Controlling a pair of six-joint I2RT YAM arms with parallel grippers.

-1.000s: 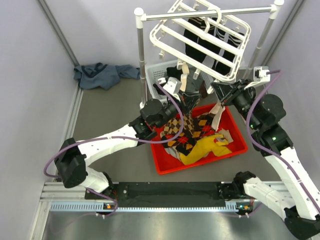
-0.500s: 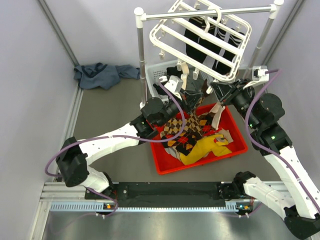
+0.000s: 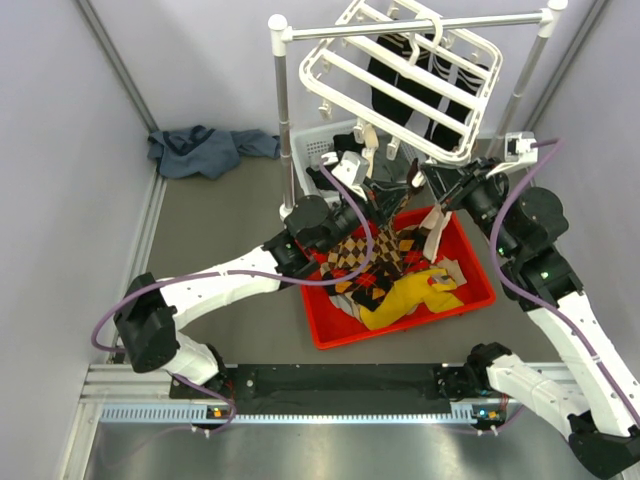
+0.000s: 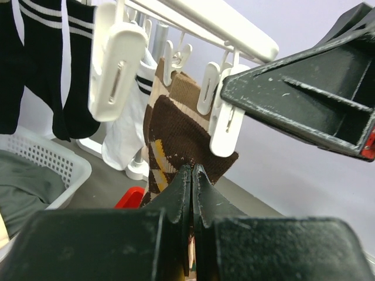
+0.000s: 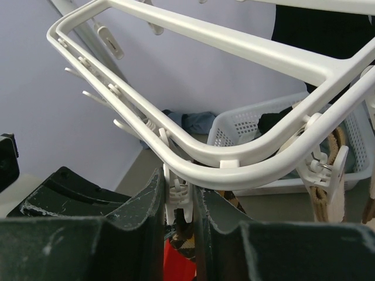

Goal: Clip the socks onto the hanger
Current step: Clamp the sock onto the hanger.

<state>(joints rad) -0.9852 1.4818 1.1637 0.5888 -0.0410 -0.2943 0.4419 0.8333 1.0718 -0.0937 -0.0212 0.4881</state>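
The grey table (image 3: 230, 215) carries everything. On it stands a rack (image 3: 282, 110) of white posts with a metal rod. From the rod the hanger (image 5: 234, 167) hangs tilted, a white frame of parallel bars with small clips dangling from it.

Below the hanger's near edge lies a red tray (image 3: 420, 318). A white basket (image 3: 316, 147) sits under the hanger's left corner. A blue cloth (image 3: 200, 150) lies well to the left of the hanger, by the wall.

Black socks with white stripes (image 4: 41, 58) hang from the hanger's far bars. A heap of argyle socks (image 3: 375, 265), brown, tan and black with red diamonds, fills the tray under the hanger, with a yellow piece (image 3: 410, 295) on its near side.

The left gripper (image 4: 192, 171) is raised to just under the hanger's near rim, its fingers pressed together on the brown argyle sock (image 4: 176, 137). The sock's top edge reaches the row of clips. The right gripper (image 5: 177, 181) comes in from the hanger's right side, with its fingers closed narrowly on either side of one clip (image 4: 225, 126) on that near rim. That clip lies over the sock's upper corner, and whether the sock sits inside it cannot be told. Further left on the same rim, another clip holds a tan sock (image 5: 319, 199).
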